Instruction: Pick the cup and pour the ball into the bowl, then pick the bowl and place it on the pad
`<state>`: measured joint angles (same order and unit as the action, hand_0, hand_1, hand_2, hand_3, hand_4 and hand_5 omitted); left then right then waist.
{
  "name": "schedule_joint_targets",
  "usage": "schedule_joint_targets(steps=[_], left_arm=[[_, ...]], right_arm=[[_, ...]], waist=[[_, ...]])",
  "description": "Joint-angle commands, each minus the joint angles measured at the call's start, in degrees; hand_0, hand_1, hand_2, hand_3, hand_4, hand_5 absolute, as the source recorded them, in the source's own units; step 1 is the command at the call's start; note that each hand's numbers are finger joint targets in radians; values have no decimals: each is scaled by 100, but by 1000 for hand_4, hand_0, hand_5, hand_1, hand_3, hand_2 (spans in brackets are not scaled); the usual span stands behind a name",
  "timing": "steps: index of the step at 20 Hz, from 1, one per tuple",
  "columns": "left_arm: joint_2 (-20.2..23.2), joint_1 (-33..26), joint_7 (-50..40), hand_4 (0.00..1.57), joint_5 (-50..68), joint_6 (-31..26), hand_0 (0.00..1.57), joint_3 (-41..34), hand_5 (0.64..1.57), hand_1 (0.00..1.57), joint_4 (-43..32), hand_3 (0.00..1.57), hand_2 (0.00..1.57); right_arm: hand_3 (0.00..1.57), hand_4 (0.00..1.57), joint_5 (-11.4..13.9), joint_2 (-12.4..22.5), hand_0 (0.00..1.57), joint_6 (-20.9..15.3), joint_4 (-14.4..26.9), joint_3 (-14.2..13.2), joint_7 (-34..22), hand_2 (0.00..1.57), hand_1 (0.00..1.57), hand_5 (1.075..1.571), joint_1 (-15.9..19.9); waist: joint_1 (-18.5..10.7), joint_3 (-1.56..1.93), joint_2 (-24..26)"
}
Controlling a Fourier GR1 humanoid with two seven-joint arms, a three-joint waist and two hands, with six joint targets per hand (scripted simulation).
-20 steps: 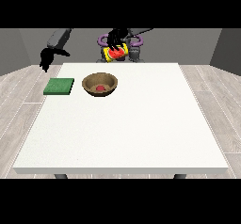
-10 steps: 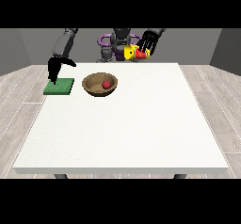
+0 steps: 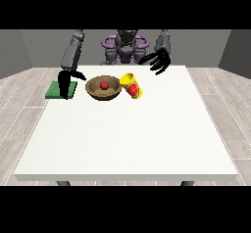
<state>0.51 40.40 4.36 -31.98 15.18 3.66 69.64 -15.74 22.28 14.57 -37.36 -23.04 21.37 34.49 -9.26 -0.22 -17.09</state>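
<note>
White worktop (image 3: 127, 139) carries a stiff, light-looking bowl (image 3: 103, 88) holding the ball (image 3: 104, 85); best gripped at its rim. Cup (image 3: 132, 86) lies at three o'clock. Both robot hands hang wide, holding nothing: (image 3: 65, 82), (image 3: 158, 62).

Table (image 3: 127, 144) layout: bowl (image 3: 103, 88) at rear centre, with the ball (image 3: 104, 85) inside; cup (image 3: 132, 85) just right of it, apparently lying tilted; pad (image 3: 61, 89) to its left, near the table's edge.
</note>
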Motion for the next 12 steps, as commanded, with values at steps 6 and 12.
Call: schedule_joint_targets(steps=[6,12], left_arm=[[-42,-522,1086,0,1185,-173,0,-531,1519,0,-536,0,0],[55,-525,1041,0,1474,-377,0,-765,1533,0,-859,0,0]], right_arm=[[0,111,320,-536,0,-14,-177,583,62,0,0,1541,-123],[0,82,204,-644,0,-255,4,603,-456,0,0,1543,61]], waist=[[592,21,70],[713,22,468]])
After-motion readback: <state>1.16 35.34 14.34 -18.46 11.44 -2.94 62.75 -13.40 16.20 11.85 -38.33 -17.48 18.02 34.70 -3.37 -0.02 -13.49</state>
